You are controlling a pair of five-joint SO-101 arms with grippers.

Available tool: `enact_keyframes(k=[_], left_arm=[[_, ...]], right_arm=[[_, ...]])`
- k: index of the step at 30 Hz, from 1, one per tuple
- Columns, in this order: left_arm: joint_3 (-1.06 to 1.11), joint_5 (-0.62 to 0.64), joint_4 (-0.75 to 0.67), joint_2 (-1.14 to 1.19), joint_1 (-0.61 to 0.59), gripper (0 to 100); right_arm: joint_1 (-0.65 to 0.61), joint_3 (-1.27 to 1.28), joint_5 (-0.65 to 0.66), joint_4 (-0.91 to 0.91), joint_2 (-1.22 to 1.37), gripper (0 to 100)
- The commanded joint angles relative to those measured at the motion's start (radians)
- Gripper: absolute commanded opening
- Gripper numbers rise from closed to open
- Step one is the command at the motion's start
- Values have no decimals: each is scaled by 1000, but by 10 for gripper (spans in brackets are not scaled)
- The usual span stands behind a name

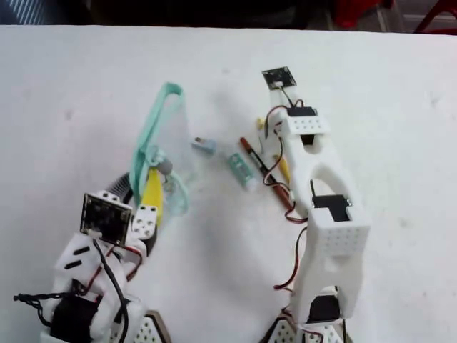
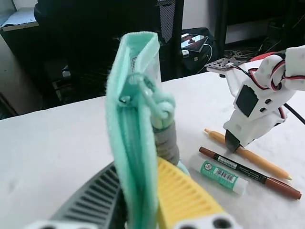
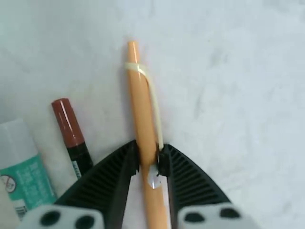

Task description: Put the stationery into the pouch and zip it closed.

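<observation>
Mint-edged clear pouch (image 2: 131, 143) pinched between left fingers (image 2: 186, 195).

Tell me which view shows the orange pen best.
The right wrist view: the orange pen fills the middle, clip visible, pinched between the fingers of the right gripper. The left wrist view shows it lying on the table beyond the brown marker, its middle part under that gripper. The high view gives a yellow sliver beside the arm.

Light: bright, even — your table (image 1: 78, 107) washes out near white.
Shadows: faint, soft, tight under the orange pen (image 2: 252, 156) and pouch (image 1: 156, 121).
Backdrop: dark at 12 o'clock, left wrist view.
</observation>
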Motion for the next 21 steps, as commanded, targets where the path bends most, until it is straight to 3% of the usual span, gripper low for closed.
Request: enact_keyframes(k=[1,14,21], left_arm=[[-12,-5,-46,2,-5,22],[-64,83,-80,2,4,22],[-207,0,78,2,116,22]], right_arm=[[5,-35,5,1,-5,17],[-15,-34,6,-1,-4,17],[-12,-34,8,-2,-4,17]])
